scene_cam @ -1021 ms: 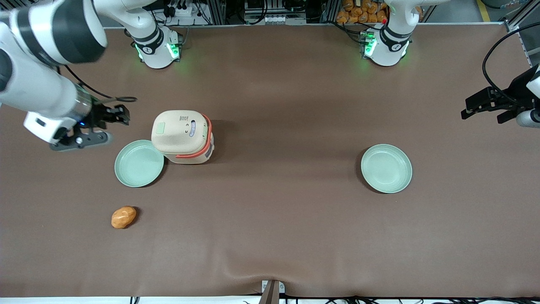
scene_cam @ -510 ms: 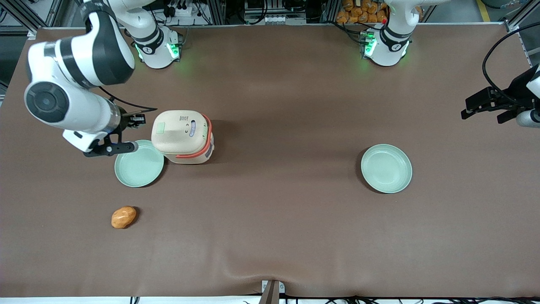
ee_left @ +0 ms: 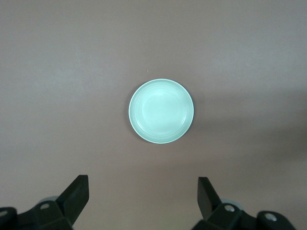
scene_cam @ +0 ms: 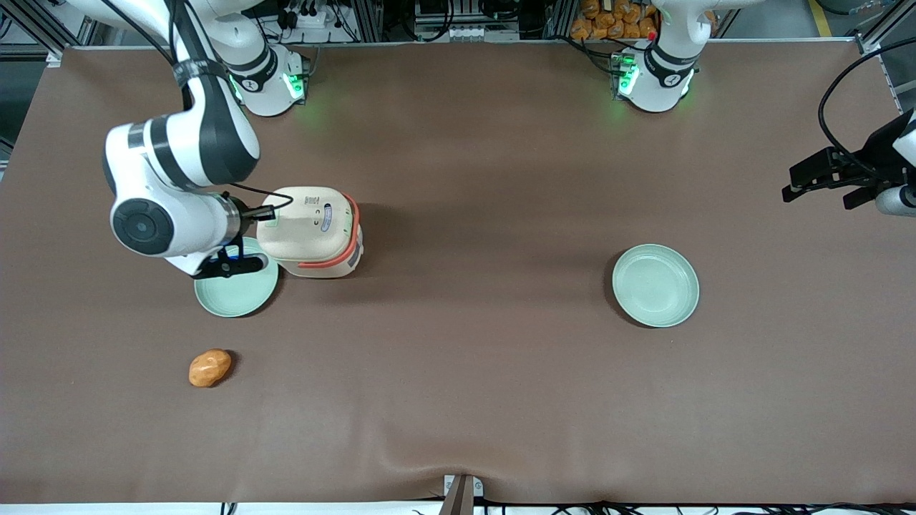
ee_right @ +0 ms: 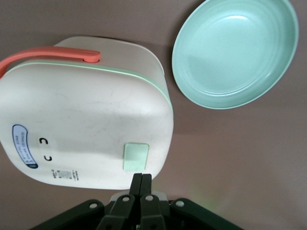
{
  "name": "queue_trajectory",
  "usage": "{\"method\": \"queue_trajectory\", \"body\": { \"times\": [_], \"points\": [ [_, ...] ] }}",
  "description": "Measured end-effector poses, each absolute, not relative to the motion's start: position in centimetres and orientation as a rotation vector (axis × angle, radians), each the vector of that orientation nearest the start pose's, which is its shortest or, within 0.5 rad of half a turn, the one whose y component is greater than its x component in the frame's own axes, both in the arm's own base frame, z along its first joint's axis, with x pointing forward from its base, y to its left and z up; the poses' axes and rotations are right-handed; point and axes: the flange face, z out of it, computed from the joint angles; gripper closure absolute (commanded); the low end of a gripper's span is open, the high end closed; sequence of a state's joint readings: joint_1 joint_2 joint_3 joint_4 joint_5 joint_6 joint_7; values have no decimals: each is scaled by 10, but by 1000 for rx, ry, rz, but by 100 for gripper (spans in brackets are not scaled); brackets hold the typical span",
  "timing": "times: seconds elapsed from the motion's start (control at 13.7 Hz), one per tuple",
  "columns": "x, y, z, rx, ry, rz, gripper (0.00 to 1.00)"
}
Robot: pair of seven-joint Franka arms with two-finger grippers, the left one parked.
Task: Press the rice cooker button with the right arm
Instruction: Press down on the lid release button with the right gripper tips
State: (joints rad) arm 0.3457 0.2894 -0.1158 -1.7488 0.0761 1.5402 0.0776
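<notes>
Hovering just beside the rice cooker [ee_right: 86, 115], the gripper [ee_right: 141, 184] has its fingers pressed together.

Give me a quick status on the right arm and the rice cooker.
Claw shut, fingertips together at the edge of the rice cooker, just short of its pale green button. Lid closed. Green plate beside the cooker, nothing in the way.

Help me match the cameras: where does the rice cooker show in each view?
Front view: rice cooker beside a pale green plate, with the tool at its lid edge.
Right wrist view: rice cooker fills the left half of the frame, shut tool at its green button.
Left wrist view: not in it.
Shared landmark: that plate.
</notes>
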Motion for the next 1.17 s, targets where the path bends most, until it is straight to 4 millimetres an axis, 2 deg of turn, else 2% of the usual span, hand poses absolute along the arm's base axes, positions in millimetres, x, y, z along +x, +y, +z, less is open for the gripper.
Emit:
{"method": "queue_trajectory", "body": {
  "times": [0.22,0.51,1.17],
  "points": [
    [558,146,360,-3061,-199,827,100],
    [556,154,348,-3054,-216,861,100],
    [555,155,342,-3052,-216,878,100]
  ]
}}
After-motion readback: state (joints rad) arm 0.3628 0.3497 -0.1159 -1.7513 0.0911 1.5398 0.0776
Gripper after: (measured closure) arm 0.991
